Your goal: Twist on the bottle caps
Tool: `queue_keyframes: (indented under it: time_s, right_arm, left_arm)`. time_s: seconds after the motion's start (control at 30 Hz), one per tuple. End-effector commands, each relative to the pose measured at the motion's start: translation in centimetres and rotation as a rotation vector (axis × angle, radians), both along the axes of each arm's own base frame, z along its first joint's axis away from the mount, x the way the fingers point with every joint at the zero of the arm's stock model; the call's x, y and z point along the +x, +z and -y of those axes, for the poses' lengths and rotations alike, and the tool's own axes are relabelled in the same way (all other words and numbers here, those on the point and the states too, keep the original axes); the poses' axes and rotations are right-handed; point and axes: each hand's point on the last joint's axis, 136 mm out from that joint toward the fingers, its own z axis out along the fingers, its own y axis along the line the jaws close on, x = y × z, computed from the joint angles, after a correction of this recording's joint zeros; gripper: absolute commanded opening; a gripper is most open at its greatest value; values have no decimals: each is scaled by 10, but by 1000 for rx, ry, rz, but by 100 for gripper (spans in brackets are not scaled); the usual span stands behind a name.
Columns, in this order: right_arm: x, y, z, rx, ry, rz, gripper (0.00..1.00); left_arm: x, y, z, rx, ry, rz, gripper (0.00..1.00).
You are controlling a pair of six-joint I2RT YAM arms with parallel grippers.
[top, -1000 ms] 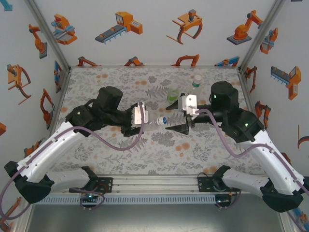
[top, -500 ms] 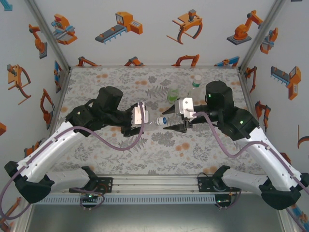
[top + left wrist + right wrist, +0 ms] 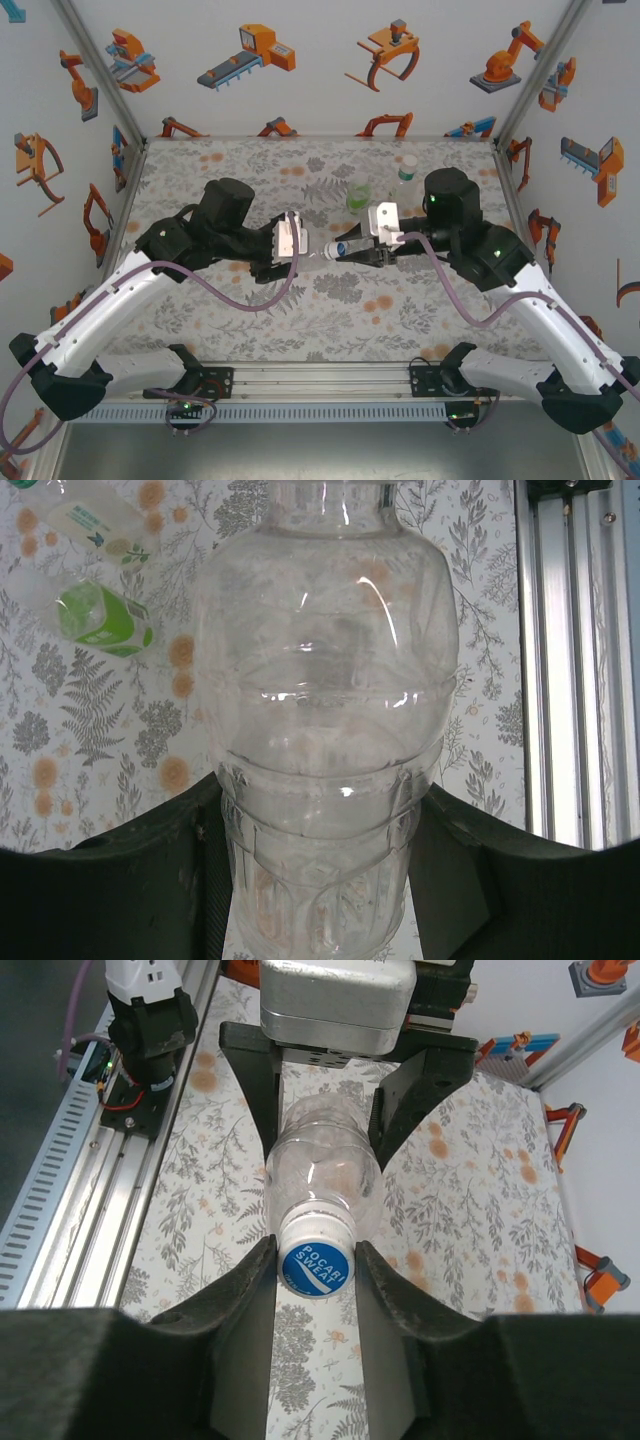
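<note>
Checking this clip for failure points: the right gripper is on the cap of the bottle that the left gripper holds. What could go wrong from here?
1. The right gripper pinches the cap only near its fingertips; it may slip when twisting.
2. The left gripper grips the clear bottle low on its body, so the bottle could turn with the cap.
3. The green bottle sits close to the right gripper and might get knocked.

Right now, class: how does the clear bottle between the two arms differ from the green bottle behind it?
The clear bottle is colourless, the green bottle tinted green. The clear bottle is held sideways above the table, a cap on its mouth; the green bottle stands on it, untouched. Both are small plastic bottles.
</note>
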Motion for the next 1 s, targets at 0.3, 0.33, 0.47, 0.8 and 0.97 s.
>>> queue_keyframes:
  time_s: [0.3, 0.33, 0.47, 0.8, 0.97]
  right_arm:
    - [52, -3, -1, 200, -404, -657, 9]
    - [61, -7, 2, 239, -471, -767, 7]
    - [86, -38, 19, 342, -739, -1231, 0]
    - [77, -111, 18, 253, -1004, -1977, 0]
    - [80, -107, 19, 265, -1017, -1944, 5]
  left_arm:
    - [7, 12, 3, -37, 28, 50, 1]
    - [9, 11, 3, -34, 39, 53, 1]
    - [17, 6, 4, -18, 68, 57, 0]
    - [32, -5, 13, 10, 95, 51, 1]
    - [33, -7, 15, 17, 97, 50, 0]
